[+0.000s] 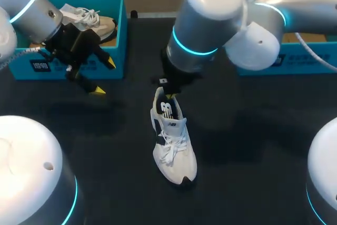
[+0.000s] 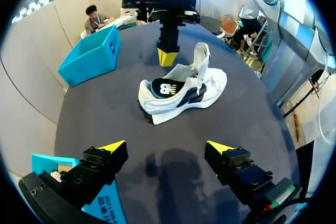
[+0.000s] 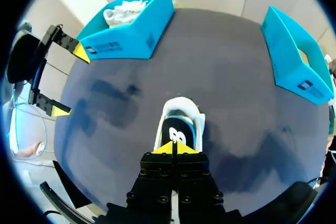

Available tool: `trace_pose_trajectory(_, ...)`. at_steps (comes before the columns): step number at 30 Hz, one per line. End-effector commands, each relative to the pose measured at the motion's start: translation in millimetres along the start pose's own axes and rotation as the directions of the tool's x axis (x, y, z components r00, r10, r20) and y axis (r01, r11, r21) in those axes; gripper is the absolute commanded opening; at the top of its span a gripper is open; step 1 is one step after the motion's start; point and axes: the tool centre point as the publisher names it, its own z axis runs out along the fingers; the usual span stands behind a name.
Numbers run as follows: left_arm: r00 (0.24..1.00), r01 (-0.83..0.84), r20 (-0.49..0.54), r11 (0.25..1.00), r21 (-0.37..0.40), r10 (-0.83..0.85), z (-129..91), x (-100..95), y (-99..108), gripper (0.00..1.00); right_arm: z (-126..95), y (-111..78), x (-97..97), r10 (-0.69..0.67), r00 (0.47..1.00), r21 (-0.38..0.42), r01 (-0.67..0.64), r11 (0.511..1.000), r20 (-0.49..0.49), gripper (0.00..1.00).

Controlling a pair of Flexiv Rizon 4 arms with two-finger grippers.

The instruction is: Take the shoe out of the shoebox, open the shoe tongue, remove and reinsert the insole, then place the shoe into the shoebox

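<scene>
Right gripper [image 3: 173,148] nearest: tips pressed together, nothing visibly pinched, poised just over the heel of the shoe [image 3: 178,121]. Stands upright on the table [image 1: 253,130], long axis running from heel under those tips to toe beyond. Left gripper [image 2: 166,147] spread wide, well apart, shoe broadside ahead. Probably for the right gripper to push the insole in.

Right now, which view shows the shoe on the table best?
The left wrist view: the shoe stands in full side profile, nothing covering it. The head view sees it from above, heel partly behind my right arm. The right wrist view shows it only end-on, foreshortened, ahead of the right gripper.
</scene>
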Motion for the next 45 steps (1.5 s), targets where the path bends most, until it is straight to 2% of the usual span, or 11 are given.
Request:
trace_pose_trajectory(1,1.000,0.000,-0.001,1.000,-0.002,0.000,0,0.2,0,1.00,9,-11.2,8.1,0.027,0.998,0.001,-0.027,1.000,0.055,0.00)
trace_pose_trajectory(7,1.000,0.000,-0.001,1.000,-0.002,0.000,0,0.2,0,1.00,19,-27.3,12.1,0.060,0.994,0.037,-0.063,0.997,0.091,0.00)
trace_pose_trajectory(13,1.000,0.000,-0.001,1.000,-0.002,0.000,0,0.2,0,1.00,33,-35.3,8.9,0.081,0.991,0.050,-0.087,0.995,0.110,0.00)
trace_pose_trajectory(24,1.000,0.000,-0.001,1.000,-0.002,0.000,0,0.2,0,1.00,59,-52.1,-13.5,0.113,0.985,0.082,-0.124,0.989,0.127,0.00)
trace_pose_trajectory(34,1.000,0.000,-0.001,1.000,-0.002,0.000,0,0.2,0,1.00,76,-49.6,-20.7,0.099,0.986,0.091,-0.112,0.990,0.133,0.00)
trace_pose_trajectory(39,1.000,0.000,-0.001,1.000,-0.002,0.000,0,0.2,0,1.00,88,-50.3,-20.9,0.082,0.989,0.121,-0.097,0.988,0.119,0.00)
trace_pose_trajectory(45,1.000,0.000,-0.001,1.000,-0.002,0.000,0,0.2,0,1.00,93,-54.5,-19.2,0.077,0.992,0.142,-0.092,0.986,0.105,0.00)
